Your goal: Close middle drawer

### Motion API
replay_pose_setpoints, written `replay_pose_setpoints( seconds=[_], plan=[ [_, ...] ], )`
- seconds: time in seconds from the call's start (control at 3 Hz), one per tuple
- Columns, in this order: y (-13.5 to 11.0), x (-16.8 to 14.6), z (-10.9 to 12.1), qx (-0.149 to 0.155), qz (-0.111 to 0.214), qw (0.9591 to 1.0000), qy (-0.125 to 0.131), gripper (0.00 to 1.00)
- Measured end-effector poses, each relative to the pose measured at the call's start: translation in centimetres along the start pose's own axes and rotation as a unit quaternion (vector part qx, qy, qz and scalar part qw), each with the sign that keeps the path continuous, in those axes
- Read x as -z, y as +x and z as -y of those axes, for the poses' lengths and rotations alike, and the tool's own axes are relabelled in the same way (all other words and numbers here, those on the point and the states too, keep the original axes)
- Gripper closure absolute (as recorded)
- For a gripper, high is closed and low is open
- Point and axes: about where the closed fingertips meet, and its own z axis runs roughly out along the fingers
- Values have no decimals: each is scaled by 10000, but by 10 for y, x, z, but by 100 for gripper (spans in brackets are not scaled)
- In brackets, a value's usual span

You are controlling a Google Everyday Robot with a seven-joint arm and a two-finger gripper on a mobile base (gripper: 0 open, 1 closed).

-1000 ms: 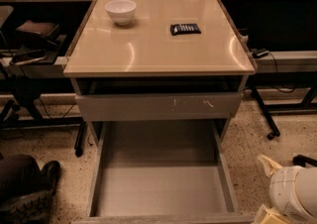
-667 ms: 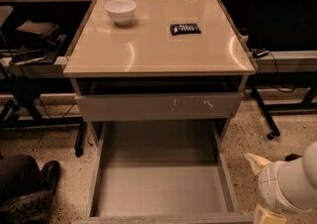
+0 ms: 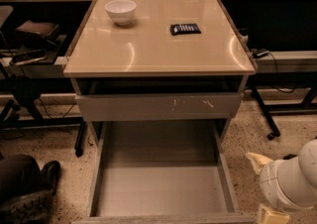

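The middle drawer point(image 3: 159, 188) is pulled far out toward me from the grey cabinet, its deep grey box empty and its front edge point(image 3: 163, 218) at the bottom of the view. Above it sits the grey drawer front with pale scratch marks point(image 3: 158, 106), pushed in. My gripper point(image 3: 265, 188) is at the lower right, just outside the drawer's right side wall and near its front corner. The white rounded wrist point(image 3: 292, 181) is behind it. Its two beige fingertips point(image 3: 257, 161) stand well apart with nothing between them, not touching the drawer.
A white bowl point(image 3: 121, 11) and a black device point(image 3: 185, 28) lie on the beige cabinet top point(image 3: 148, 52). A dark shoe point(image 3: 29, 196) rests on the speckled floor at lower left. Dark desk legs with castors point(image 3: 270, 119) and cables stand on both sides.
My arm has hardly moved from its place at the lower right; mainly the gripper has turned a little. The drawer has not moved.
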Motion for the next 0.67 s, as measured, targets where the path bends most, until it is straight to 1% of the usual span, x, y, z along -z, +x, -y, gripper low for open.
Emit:
replay_pose_setpoints(
  seconds=[0.33,0.67],
  plan=[
    [0,0,0,0,0,10000,0,0],
    [3,-24,-28,-86,217,9997,-95,0]
  ],
)
